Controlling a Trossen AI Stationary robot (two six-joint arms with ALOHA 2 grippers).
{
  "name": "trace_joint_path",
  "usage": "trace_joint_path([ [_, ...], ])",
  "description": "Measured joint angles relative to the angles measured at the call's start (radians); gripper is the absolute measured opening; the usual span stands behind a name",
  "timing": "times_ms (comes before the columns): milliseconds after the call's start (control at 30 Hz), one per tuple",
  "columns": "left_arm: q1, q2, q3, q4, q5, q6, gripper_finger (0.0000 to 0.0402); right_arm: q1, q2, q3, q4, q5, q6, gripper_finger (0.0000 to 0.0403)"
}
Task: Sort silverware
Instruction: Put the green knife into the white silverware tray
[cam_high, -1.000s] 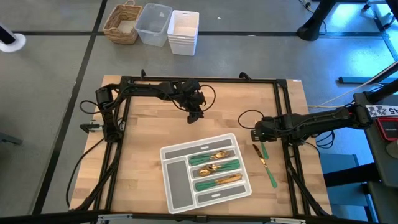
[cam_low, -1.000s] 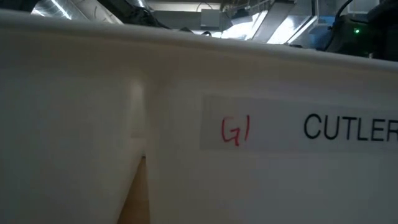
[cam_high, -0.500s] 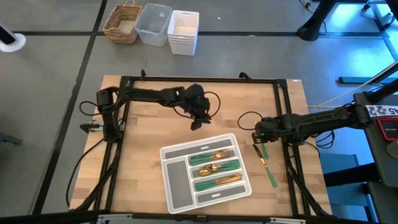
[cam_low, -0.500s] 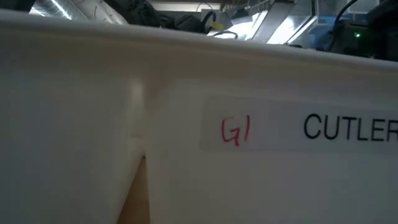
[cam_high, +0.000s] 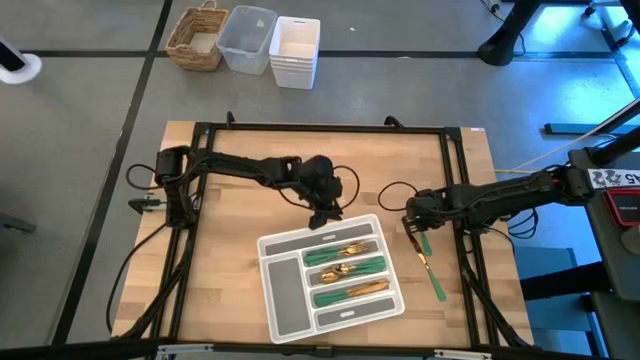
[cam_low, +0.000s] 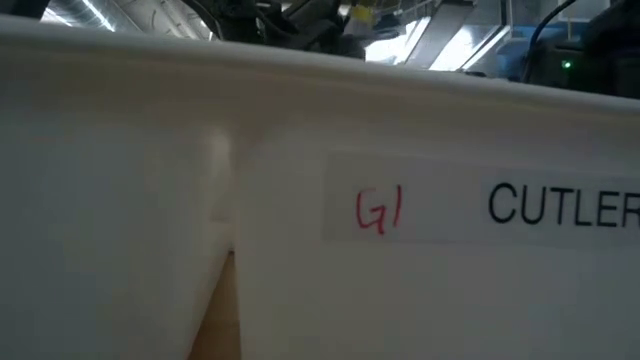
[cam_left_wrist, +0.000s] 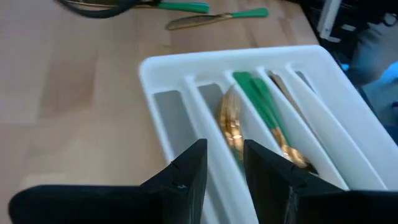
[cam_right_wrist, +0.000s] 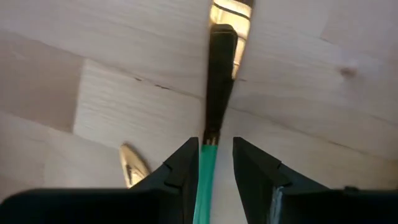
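Note:
The grey compartmented tray (cam_high: 283, 298) lies near the table's middle. Silverware with gold heads and green handles (cam_high: 345, 272) fills three of its slots (cam_left_wrist: 249, 109). My left gripper (cam_high: 325, 217) hovers over the tray's far rim (cam_left_wrist: 217, 57), open (cam_left_wrist: 225, 152) and with nothing between its fingers. To the right of the tray two loose pieces lie on the wood: a green-handled one (cam_high: 423, 243) and a knife (cam_high: 434, 280). My right gripper (cam_high: 413, 226) points down over the first, open (cam_right_wrist: 216, 146), with its fingers on either side of the green handle (cam_right_wrist: 206, 165). My right gripper has the green handle (cam_right_wrist: 205, 174) between its open fingers, which point down and lie across the piece resting on the wood. One finger's edge (cam_right_wrist: 189, 163) meets the handle in the wrist view, and bare wood shows beside the other. I cannot tell whether they touch.
A black frame (cam_high: 320, 128) runs round the table. Beyond the far edge stand a wicker basket (cam_high: 196, 38), a clear bin (cam_high: 246, 38) and a white bin (cam_high: 295, 50). A white wall lettered "G1 CUTLER" (cam_low: 380, 210) blocks the low view.
My left gripper has swung from the far middle of the table toward the right and near edges, and now hangs over the tray's far rim. Its finger gap is unchanged. The right gripper has stayed over the loose piece.

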Motion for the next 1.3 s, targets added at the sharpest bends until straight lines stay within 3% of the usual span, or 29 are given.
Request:
trace_joint_path([
  [467, -0.033, 0.0, 0.0, -0.001, -0.003, 0.103, 0.0098, 0.0, 0.159, 0.008, 0.024, -0.004, -0.055, 0.0094],
  [767, -0.032, 0.0, 0.0, -0.002, -0.015, 0.122, 0.0098, 0.0, 0.16, 0.006, 0.035, -0.007, -0.057, 0.0015],
  [1067, -0.033, 0.0, 0.0, -0.002, -0.015, 0.125, 0.0098, 0.0, 0.168, 0.055, -0.023, 0.006, -0.07, 0.0039],
  [1300, -0.033, 0.0, 0.0, -0.003, -0.015, 0.143, 0.0098, -0.001, 0.168, 0.076, 0.032, 0.032, -0.102, 0.0022],
])
